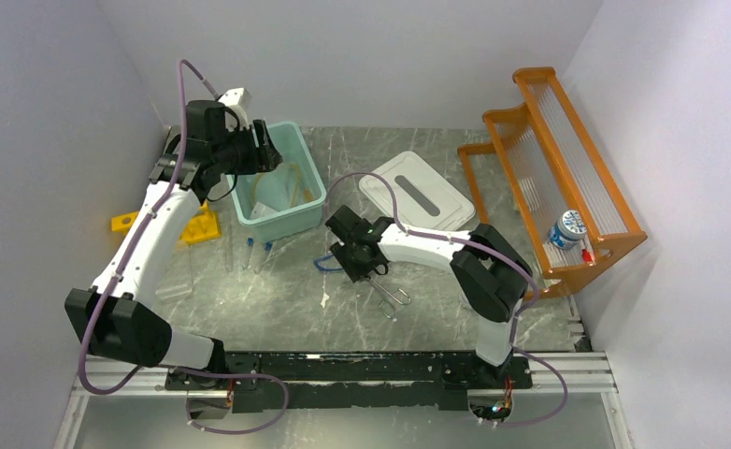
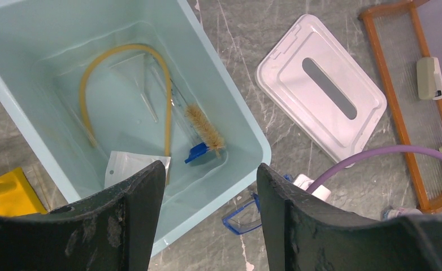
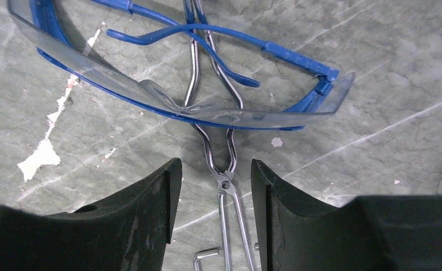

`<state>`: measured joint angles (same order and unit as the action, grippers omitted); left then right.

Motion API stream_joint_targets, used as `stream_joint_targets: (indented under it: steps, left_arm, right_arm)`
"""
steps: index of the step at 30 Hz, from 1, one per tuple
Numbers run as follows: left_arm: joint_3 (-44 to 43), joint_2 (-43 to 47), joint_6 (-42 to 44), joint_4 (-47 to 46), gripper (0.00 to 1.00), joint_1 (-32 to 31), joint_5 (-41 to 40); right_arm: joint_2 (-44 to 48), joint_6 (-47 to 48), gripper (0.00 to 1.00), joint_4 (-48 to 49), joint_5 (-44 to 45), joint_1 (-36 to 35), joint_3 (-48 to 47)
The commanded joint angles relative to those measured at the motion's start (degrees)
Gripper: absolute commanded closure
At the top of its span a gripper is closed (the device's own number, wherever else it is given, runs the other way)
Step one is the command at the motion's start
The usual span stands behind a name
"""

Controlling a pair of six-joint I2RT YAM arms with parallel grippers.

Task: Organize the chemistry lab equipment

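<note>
Legible text: none. Small jar (image 1: 567, 229) on orange shelf (image 1: 534, 74): blue-and-white label, print too small to read.

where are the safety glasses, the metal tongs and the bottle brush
safety glasses (image 3: 151, 93): right wrist view, on the clear lens beside the nose bridge
metal tongs (image 3: 224, 182): right wrist view, on the pivot rivet
bottle brush (image 2: 204, 127): left wrist view, on the tan bristles

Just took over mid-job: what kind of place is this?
Probably a mock chemistry-lab bench inside a white-walled robot cell: safety glasses, a test-tube brush in a teal bin, metal tongs.
</note>
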<state>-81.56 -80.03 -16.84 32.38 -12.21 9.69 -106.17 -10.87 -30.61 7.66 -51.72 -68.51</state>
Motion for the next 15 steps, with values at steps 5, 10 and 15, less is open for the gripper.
stream_joint_targets:
  steps: [5,10,15]
  left_arm:
    - [1.09,3.42,-3.11,0.3,0.36,0.34,-3.53]
    - [5.41,7.28,-8.06,1.1,0.36,0.34,-6.8]
    - [9.81,11.73,-11.28,0.44,0.35,0.43,-7.44]
  right_arm:
    - [7.83,3.58,0.44,1.77,-3.9,0.2,-4.66]
    - [5.55,7.61,0.44,1.72,-9.06,0.22,-9.8]
    - [0.45,11.31,0.47,2.28,-13.57,0.04,-12.56]
